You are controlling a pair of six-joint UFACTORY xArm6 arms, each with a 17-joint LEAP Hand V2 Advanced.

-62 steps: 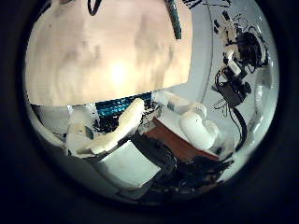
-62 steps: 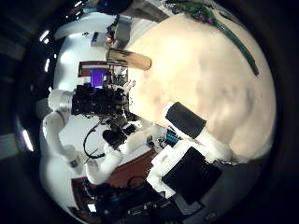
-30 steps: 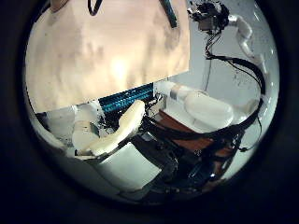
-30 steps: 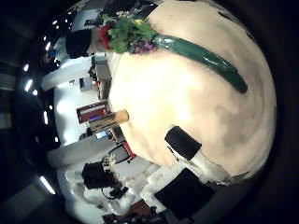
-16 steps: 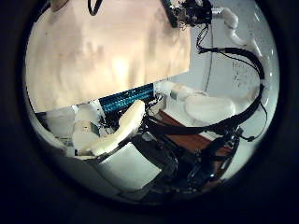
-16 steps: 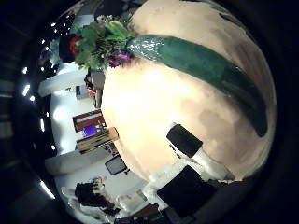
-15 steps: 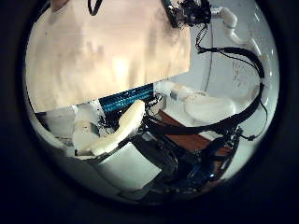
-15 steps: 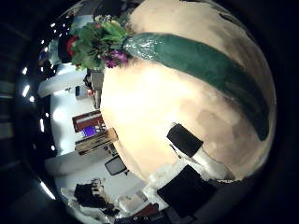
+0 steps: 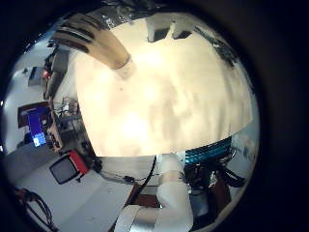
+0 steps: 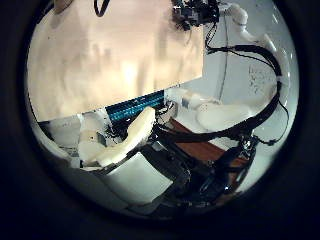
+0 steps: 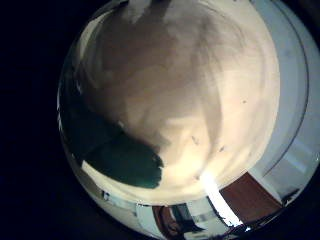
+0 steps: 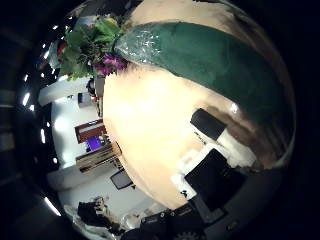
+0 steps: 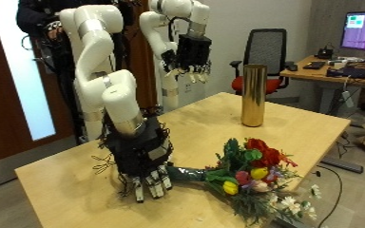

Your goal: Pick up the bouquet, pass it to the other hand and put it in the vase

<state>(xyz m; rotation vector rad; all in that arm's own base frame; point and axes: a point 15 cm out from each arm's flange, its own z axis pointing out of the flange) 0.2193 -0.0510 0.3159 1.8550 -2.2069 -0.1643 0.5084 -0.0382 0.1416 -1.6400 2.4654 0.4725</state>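
R hand (image 13: 143, 163) is hanging low over the table (image 13: 68, 180), fingers pointing down and loosely spread, released, gripping nothing yet. Fingertips are sitting right at the stem end of the bouquet (image 13: 252, 173), touching or just shy, can't tell which. L hand (image 13: 190, 54) is waiting high up behind, well apart from everything, fingers relaxed, empty.

Bouquet is lying flat on the table near the front edge, just beside the R hand. Dark green wrap around the stems, tapering toward the hand; red, yellow, white and purple heads w/ green leaves fanning out at the far end. In the R thumb side palm view the wrap (image 12: 210, 62) is filling a big part of the frame, so it's close under the palm. Wrap is looking glossy, prob slippery and crushable.

Vase (image 13: 252, 95) is standing upright further back on the table, tall gold cylinder, well apart from the bouquet.

Step in hand, as I judge it: the pick. To do it well: come down on the wrapped stem section, not the blooms; curl fingers and thumb round the wrap firmly enough to stop sliding but w/o squashing stems; grab nearer the flower end if poss so the heavy heads aren't drooping, and leave stem length free for the L hand at handover.
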